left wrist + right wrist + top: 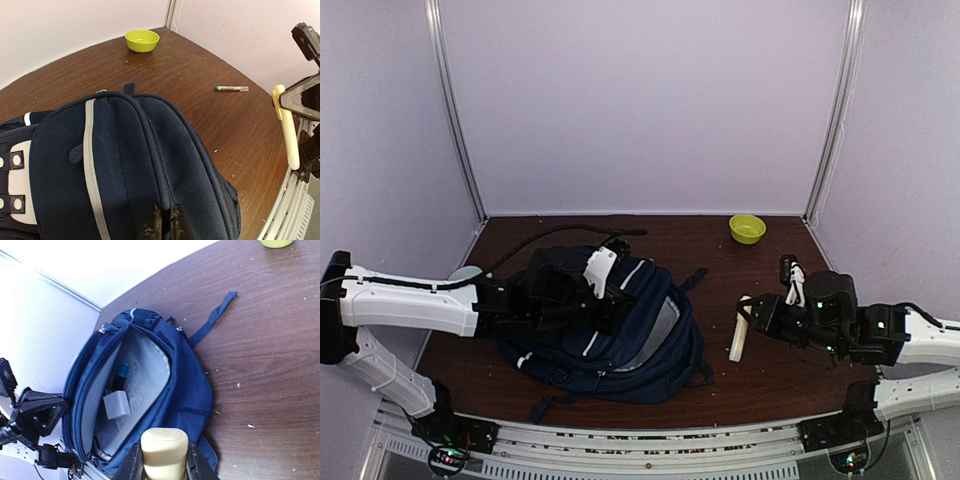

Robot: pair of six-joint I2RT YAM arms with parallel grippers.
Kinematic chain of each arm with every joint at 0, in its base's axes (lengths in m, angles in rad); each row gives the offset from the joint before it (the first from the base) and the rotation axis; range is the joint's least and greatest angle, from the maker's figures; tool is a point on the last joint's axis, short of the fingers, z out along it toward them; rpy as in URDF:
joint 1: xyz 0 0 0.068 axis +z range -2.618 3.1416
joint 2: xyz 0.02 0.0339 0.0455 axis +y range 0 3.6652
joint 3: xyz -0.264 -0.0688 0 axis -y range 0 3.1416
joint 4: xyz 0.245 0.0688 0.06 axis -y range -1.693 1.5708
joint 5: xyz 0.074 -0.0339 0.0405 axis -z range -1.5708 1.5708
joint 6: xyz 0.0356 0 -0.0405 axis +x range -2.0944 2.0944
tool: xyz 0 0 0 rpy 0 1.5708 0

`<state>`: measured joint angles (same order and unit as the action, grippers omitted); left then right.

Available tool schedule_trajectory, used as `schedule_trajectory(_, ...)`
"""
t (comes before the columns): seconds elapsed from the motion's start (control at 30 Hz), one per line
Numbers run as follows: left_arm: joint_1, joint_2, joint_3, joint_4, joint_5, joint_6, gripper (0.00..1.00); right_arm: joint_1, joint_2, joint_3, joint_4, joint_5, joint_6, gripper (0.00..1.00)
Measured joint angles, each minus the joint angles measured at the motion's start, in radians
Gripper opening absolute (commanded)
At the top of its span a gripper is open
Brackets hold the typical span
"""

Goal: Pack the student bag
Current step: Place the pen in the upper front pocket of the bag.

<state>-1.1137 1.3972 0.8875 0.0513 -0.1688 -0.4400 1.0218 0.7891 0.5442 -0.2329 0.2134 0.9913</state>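
The student bag lies at the table's left centre, navy with pale stripes. Its main pocket gapes toward the right and shows a grey lining. Inside the student bag lie a small grey box and a dark tube with a blue cap. My left gripper is shut on a fabric ridge on top of the student bag. My right gripper is shut on a cream stick. That cream stick hangs upright just right of the bag's opening, held by the right gripper.
A yellow-green bowl stands at the back right of the table. A thin marker lies on the wood beyond the bag. My left arm's black cable curves above the bag. A loose blue strap trails from the bag toward the bowl.
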Motion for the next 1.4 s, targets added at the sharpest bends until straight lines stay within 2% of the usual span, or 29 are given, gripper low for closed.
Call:
schedule_trajectory(0.2, 0.000, -0.015, 0.000, -0.006, 0.000, 0.000, 0.00, 0.000, 0.085, -0.001, 0.130, 0.002, -0.018, 0.00)
schedule_trajectory(0.4, 0.000, -0.025, 0.001, -0.016, 0.001, 0.000, 0.00, 0.000, 0.234, 0.022, 0.254, -0.014, -0.027, 0.00)
schedule_trajectory(0.77, 0.000, -0.039, 0.000, -0.021, 0.004, -0.005, 0.00, -0.002, 0.624, 0.257, 0.427, -0.122, -0.043, 0.00)
schedule_trajectory(1.17, 0.000, -0.082, -0.008, -0.027, 0.008, -0.005, 0.00, -0.046, 0.842, 0.320, 0.565, -0.242, 0.017, 0.00)
schedule_trajectory(1.4, 0.000, -0.086, -0.012, -0.026, 0.011, -0.005, 0.00, -0.053, 0.923, 0.335, 0.583, -0.297, 0.030, 0.00)
